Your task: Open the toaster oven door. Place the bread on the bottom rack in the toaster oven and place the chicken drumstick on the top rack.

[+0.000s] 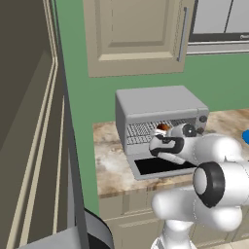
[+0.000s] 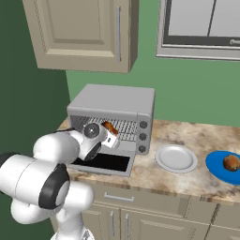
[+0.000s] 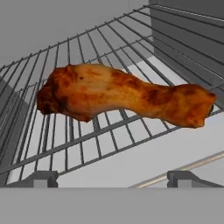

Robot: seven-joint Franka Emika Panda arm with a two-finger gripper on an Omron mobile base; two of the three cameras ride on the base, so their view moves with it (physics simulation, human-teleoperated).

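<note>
Left base view, oven: light-grey metal toaster oven point(image 1: 160, 109) at frame centre on a mottled stone tabletop point(image 1: 112, 165); door point(image 1: 158, 168) folded down flat, black glass facing up.
Left base view, drumstick: orange-brown chicken drumstick point(image 1: 163, 128) just visible on a wire shelf inside the opening, right of centre; which shelf not clear from here.
Left base view, jaws: gripper point(image 1: 168, 132) at the mouth of the oven, just below and right of the meat; spread not readable here.
Right base view, oven: same box left of centre, three dark round knobs stacked down its right side.
Right base view, drumstick: reddish piece point(image 2: 110, 127) on the silver wire grid, close to the hand.
Right base view, bread: rounded tan lump point(image 2: 230, 162) on a blue plate point(image 2: 218, 169) at the right edge, well apart from the oven; empty white plate point(image 2: 176, 158) between them.
Hand view, drumstick: lying free on the wire shelf point(image 3: 74, 144), long axis across the frame, thick knobbly end at left, tapered end at right; glossy, browned skin.
Hand view, jaws: spread wide, pinching nothing; one tip at lower left, one at lower right, gripper point(image 3: 113, 179) below the meat.
Hand view, relation: meat straight ahead of the jaws and apart from both tips.
Judgement: by its place in the opening, probably the top rack; bread probably next, far right.
</note>
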